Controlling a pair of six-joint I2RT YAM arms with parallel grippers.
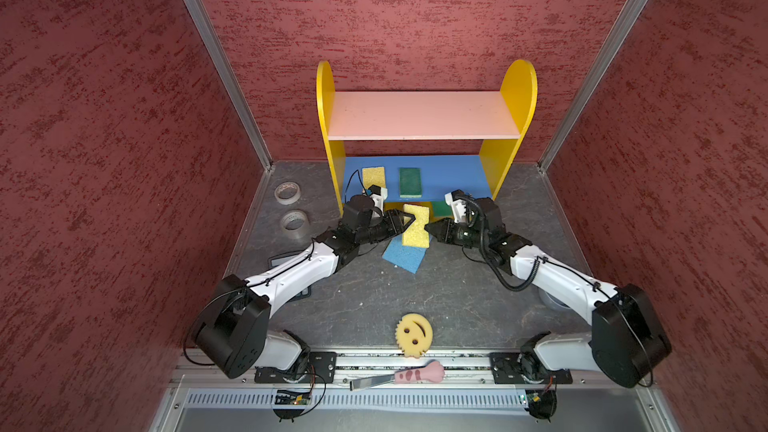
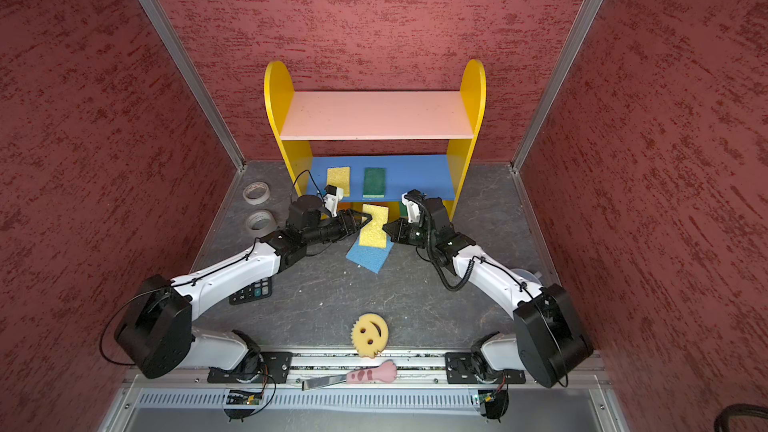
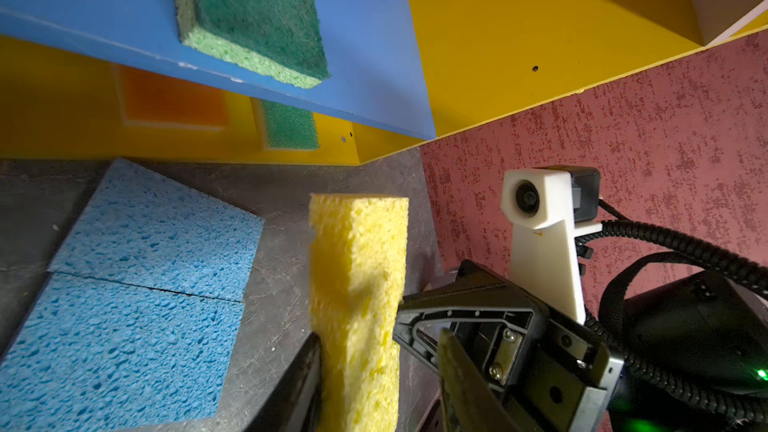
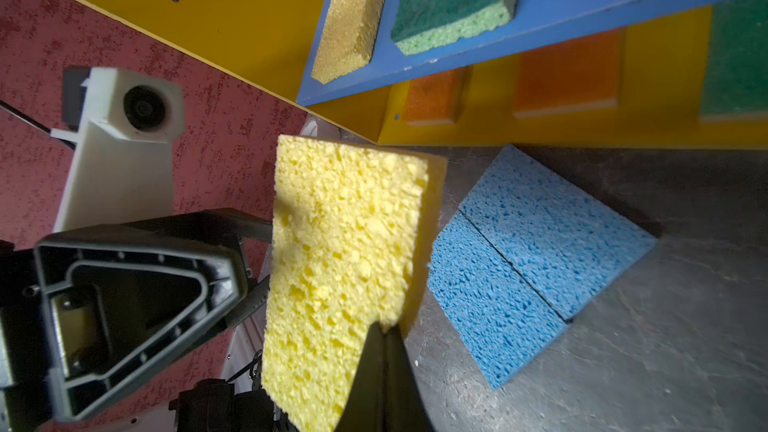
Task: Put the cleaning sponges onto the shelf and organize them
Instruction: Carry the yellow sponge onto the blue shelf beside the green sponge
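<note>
Sponge work: a yellow sponge hangs between my two claws just in front of the shelf, its broad face turned upward in both top views. My right claw is pressed together on one long edge of it, squashing the foam flat there; that pinch holds it up. My left claw stands spread around the opposite edge. One finger lies against the foam and the other stands a little off it, so I do not call that a grip. Directly beneath, on the dark table, two blue sponges lie side by side, touching along a seam.

On the shelf's blue middle board rest a shelved yellow sponge and a green sponge, near each other but apart, toward the left half. On the yellow base below, my right wrist view shows two orange sponges and a second green sponge in a row. The round smiley sponge lies at the table's near edge, well apart from the shelf. Just past it a pink paw-handled tool lies on the rail. Two tape rolls sit by the left wall.
</note>
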